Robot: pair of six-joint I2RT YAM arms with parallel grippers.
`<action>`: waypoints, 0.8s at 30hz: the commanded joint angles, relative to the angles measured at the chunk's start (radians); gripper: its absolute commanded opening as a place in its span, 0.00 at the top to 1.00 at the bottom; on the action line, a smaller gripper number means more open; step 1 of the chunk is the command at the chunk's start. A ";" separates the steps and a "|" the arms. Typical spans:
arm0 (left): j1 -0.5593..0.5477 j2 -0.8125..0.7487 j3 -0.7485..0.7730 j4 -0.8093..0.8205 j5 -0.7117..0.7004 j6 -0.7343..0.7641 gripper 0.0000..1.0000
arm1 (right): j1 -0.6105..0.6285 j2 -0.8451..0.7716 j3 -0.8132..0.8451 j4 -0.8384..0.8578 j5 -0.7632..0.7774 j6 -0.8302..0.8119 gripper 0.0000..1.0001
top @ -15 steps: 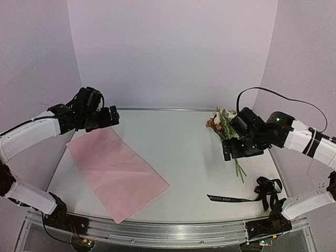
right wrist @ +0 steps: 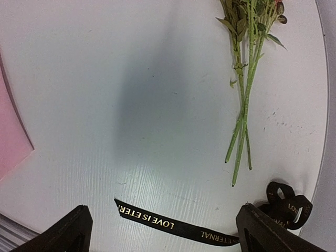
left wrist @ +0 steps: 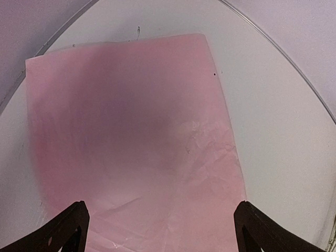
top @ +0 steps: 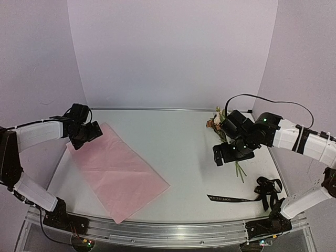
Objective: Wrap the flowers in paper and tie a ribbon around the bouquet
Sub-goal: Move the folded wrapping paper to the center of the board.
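- honestly this looks like square one; nothing is wrapped and nothing is tied
- the paper (top: 118, 173) lies flat and open on the table (top: 184, 152), running diagonally through the lower left of the top view; I can see some creases but no fold or cone, and nothing is sitting on it
- the flowers (top: 220, 123) are way over on the right of the frame, well apart from the paper; blooms point at the back wall, and the thin green stems trail down toward the bottom edge, bare on the table
- the ribbon (top: 231, 198) is in the lower right; one end is stretched out flat to the left with the lettering showing, the rest is bunched in a loose tangle near the right edge; it's near the stem tips but not touching them
- left end effector (top: 88, 137) hangs over the upper-left end of the paper, fingers spread wide, gripping nothing; I can't tell if it touches the sheet
- right end effector (top: 231, 156) hovers above the table just left of the stems, fingers also wide apart and empty
- my read on what's left is pretty much everything: get the flowers onto the paper, roll the sheet around the stems, then get the ribbon round the bundle and tied
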 commanded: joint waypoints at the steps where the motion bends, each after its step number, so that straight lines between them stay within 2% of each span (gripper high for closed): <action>1: 0.070 0.073 -0.042 0.144 0.088 -0.048 0.00 | -0.003 0.017 0.019 0.024 -0.046 0.001 0.02; 5: 0.123 0.139 -0.072 0.208 0.152 -0.068 0.00 | -0.002 0.010 -0.002 0.032 -0.047 -0.003 0.02; 15: 0.132 0.259 -0.092 0.303 0.202 -0.065 0.00 | -0.002 -0.008 -0.068 0.050 -0.040 0.003 0.02; 20: 0.113 0.315 -0.082 0.327 0.283 -0.048 0.00 | -0.002 -0.009 -0.088 0.057 -0.031 0.006 0.02; 24: 0.052 0.369 -0.035 0.323 0.297 -0.038 0.00 | -0.002 -0.003 -0.097 0.066 -0.032 0.012 0.02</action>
